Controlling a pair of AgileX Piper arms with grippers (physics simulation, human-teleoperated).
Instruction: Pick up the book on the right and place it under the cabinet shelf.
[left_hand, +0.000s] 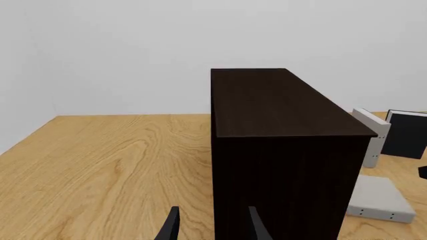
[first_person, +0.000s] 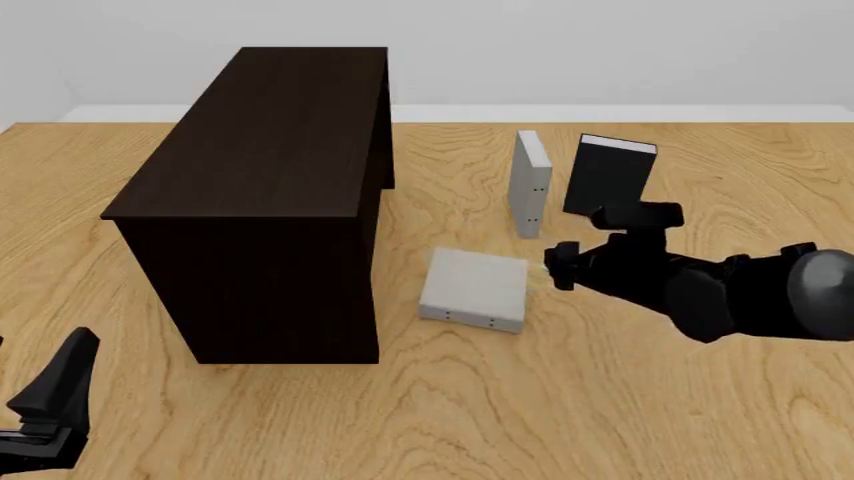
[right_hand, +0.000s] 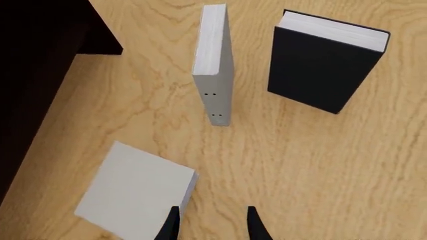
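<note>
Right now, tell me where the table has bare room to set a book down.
Widest bare wood lies left of the cabinet, out to the table edge. The near strip in front of the cabinet and flat grey book is open too. It is crowded right of the cabinet: the flat book, upright grey book, black book and right gripper cluster there.

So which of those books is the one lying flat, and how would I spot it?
Start at the big dark cabinet on the wooden table. Just right of its near end lies a pale grey book, flat on its cover. The other grey book and the black book both stand upright farther back, so this is the only one lying down.
</note>
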